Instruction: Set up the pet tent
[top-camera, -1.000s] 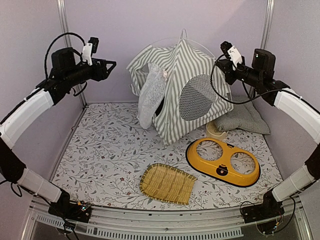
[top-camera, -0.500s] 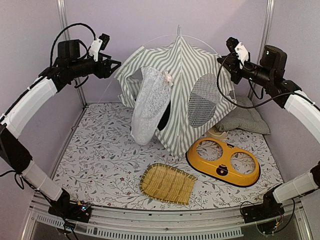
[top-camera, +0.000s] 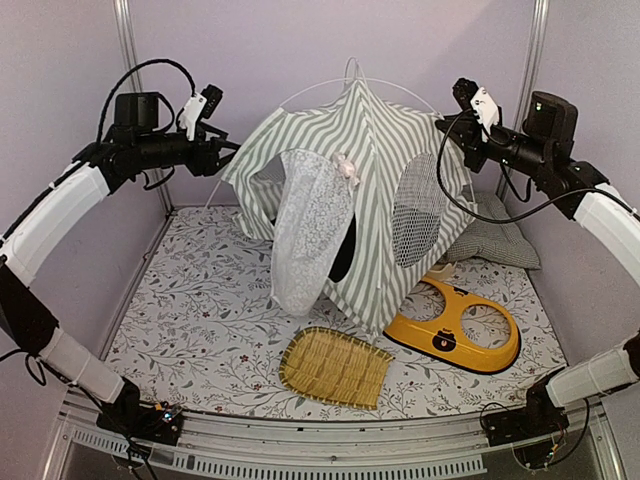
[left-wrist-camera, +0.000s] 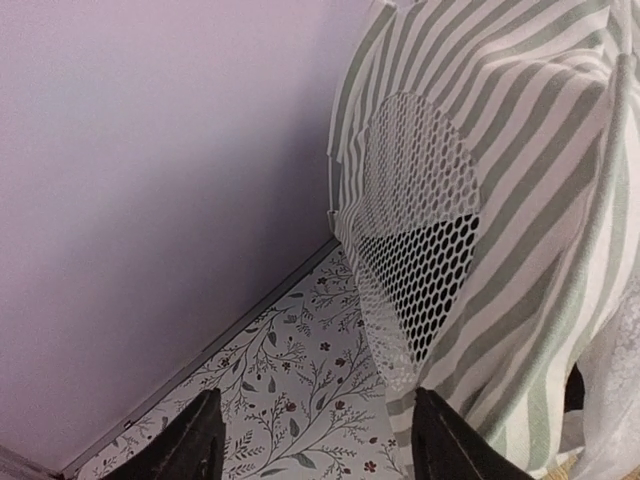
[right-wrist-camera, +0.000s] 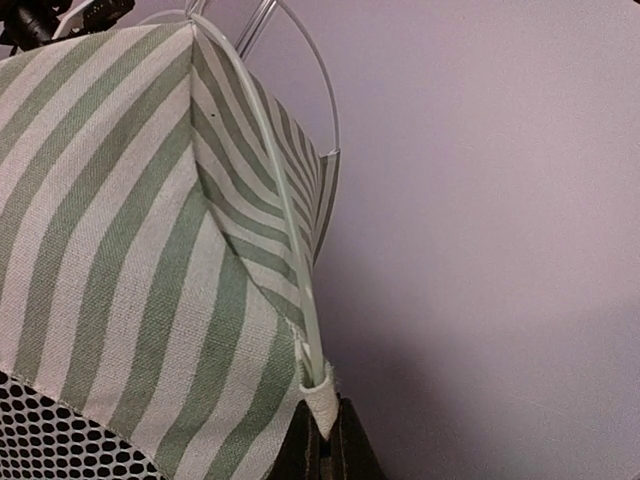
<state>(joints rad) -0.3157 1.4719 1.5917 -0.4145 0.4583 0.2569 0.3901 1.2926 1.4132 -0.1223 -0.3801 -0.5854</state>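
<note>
Tent (top-camera: 370, 200) spans the gap between right end effector (right-wrist-camera: 330, 440), clamped shut on its right corner, and left end effector (left-wrist-camera: 320, 440), open just beside its left corner

1. Top view, lower right: yellow feeder (top-camera: 470, 338), its upper-left ring partly hidden behind the pet tent (top-camera: 375, 200) hem.
2. Right side: checked cushion (top-camera: 500, 238) partly behind tent and cable.
3. Left wrist view: left gripper (left-wrist-camera: 318, 440) fingers (left-wrist-camera: 190, 445) cut by bottom edge; tent runs off top and right.
4. Right wrist view: right gripper (right-wrist-camera: 330, 430) dark, cut by bottom edge.
5. Top view, upper left: left gripper touching tent or not, too small to tell.
</note>
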